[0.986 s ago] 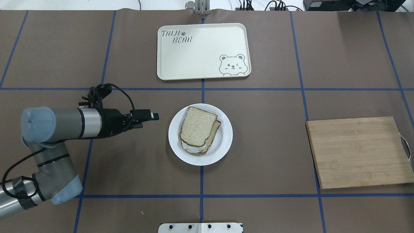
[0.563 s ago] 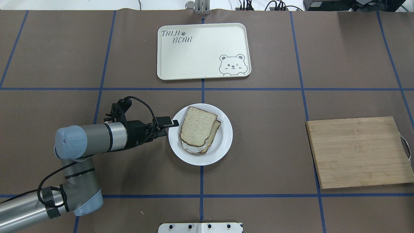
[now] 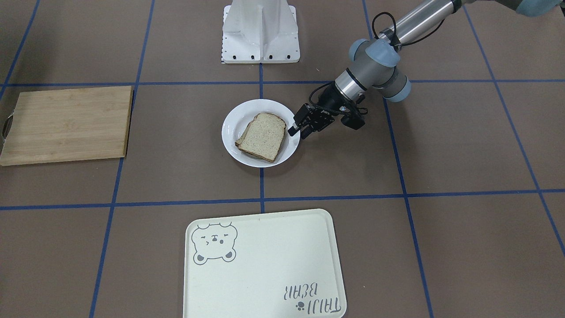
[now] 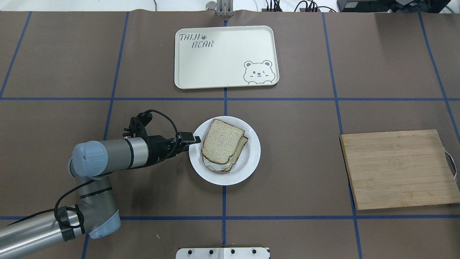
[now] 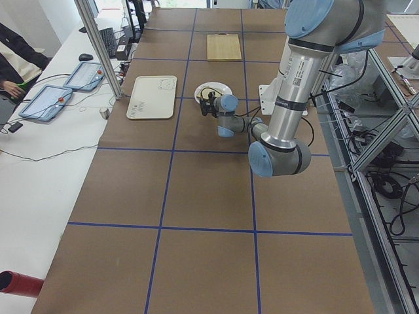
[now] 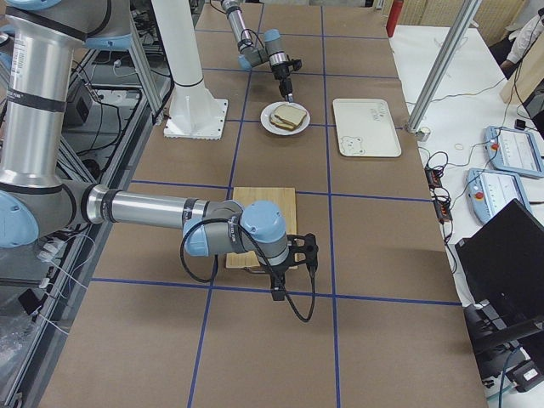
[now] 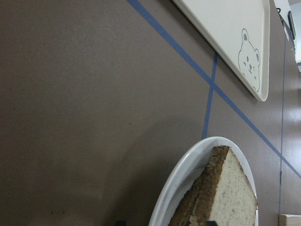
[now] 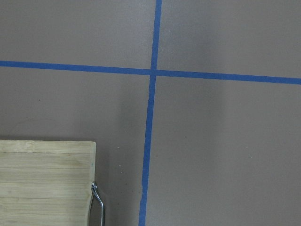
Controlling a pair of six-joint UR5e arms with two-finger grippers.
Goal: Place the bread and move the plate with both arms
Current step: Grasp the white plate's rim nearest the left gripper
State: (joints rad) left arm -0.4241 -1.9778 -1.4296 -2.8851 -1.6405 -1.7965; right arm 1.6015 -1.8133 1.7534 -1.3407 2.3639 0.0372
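The plain bread [image 4: 221, 144] lies on the white plate [image 4: 248, 162] at the table's middle, on top of a second slice whose white egg edge [image 4: 212, 166] peeks out below. My left gripper [image 4: 196, 139] is low at the plate's left rim. In the front-facing view it [image 3: 292, 130] meets the rim of the plate [image 3: 234, 123]. The left wrist view shows the plate rim [image 7: 188, 160] and the bread [image 7: 235, 197] between two dark fingertips, so the jaws stand apart around the rim. My right gripper [image 6: 276, 296] shows only in the right side view, by the cutting board; I cannot tell whether it is open or closed.
A cream tray with a bear drawing [image 4: 222, 54] lies beyond the plate, at the table's far side. A wooden cutting board [image 4: 399, 169] with a metal handle lies at the right. The robot's white base [image 4: 222, 253] sits at the near edge.
My left arm has swung right and down, bringing the gripper from well left of the plate to its left rim. The plate has shifted slightly to the right.
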